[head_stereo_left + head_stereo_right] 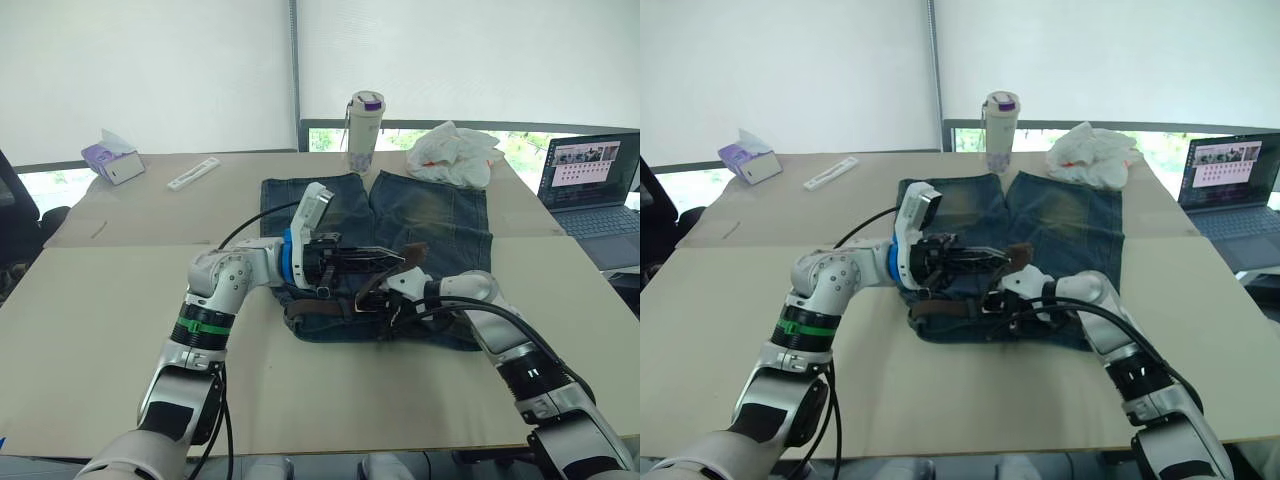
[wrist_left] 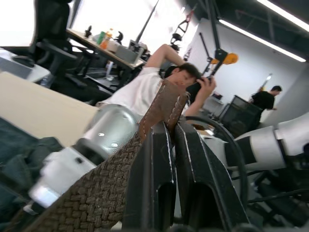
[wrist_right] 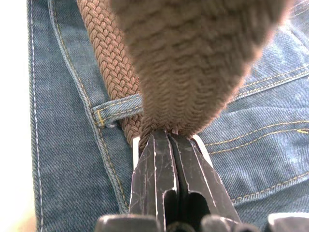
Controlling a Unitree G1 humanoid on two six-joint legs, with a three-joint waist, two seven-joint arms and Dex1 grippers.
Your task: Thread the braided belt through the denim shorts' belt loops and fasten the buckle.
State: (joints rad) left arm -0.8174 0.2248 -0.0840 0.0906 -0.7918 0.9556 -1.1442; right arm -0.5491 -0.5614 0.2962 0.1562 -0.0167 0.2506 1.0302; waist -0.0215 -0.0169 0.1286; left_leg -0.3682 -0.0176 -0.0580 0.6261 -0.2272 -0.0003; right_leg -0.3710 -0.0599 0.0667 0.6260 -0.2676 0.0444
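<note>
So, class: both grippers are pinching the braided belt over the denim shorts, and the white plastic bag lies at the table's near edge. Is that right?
Not quite. The white plastic bag lies at the far edge of the table, beyond the denim shorts, as the left eye view shows. The rest holds: the left gripper and the right gripper are both shut on the braided belt.

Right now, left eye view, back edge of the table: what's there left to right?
Tissue box → white strip → bottle → white bag → laptop.
</note>
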